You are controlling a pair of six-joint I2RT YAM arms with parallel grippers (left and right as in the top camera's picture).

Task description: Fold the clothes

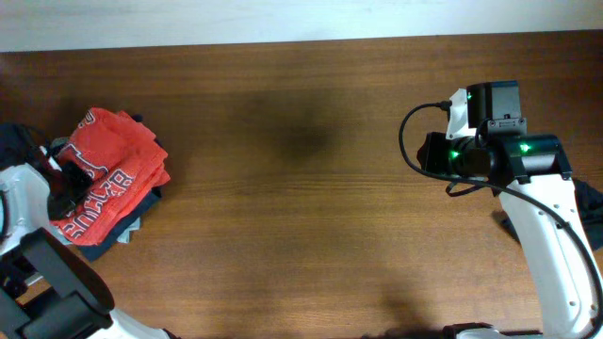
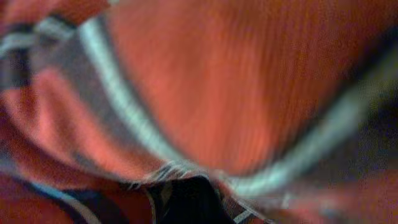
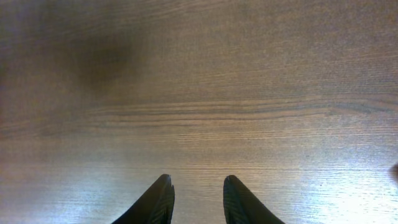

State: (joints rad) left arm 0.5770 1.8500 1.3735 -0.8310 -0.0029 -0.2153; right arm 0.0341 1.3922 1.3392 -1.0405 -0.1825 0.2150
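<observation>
The clothes (image 1: pixel 111 169) lie in a crumpled pile at the table's left end. A red tee with white lettering is on top, and dark pieces (image 1: pixel 143 209) show under its lower edge. My left gripper (image 1: pixel 62 181) is pushed into the pile's left side. The left wrist view is filled with blurred red tee fabric (image 2: pixel 205 81) with white print, bunched round a dark fingertip (image 2: pixel 189 202); the gripper is shut on that fabric. My right gripper (image 3: pixel 196 182) hovers open over bare wood at the right (image 1: pixel 431 155), with nothing between its fingers.
The brown wooden table (image 1: pixel 301 188) runs between the two arms. More dark fabric (image 1: pixel 14 141) lies at the far right edge, behind the right arm. A black cable (image 1: pixel 407 141) loops beside the right wrist.
</observation>
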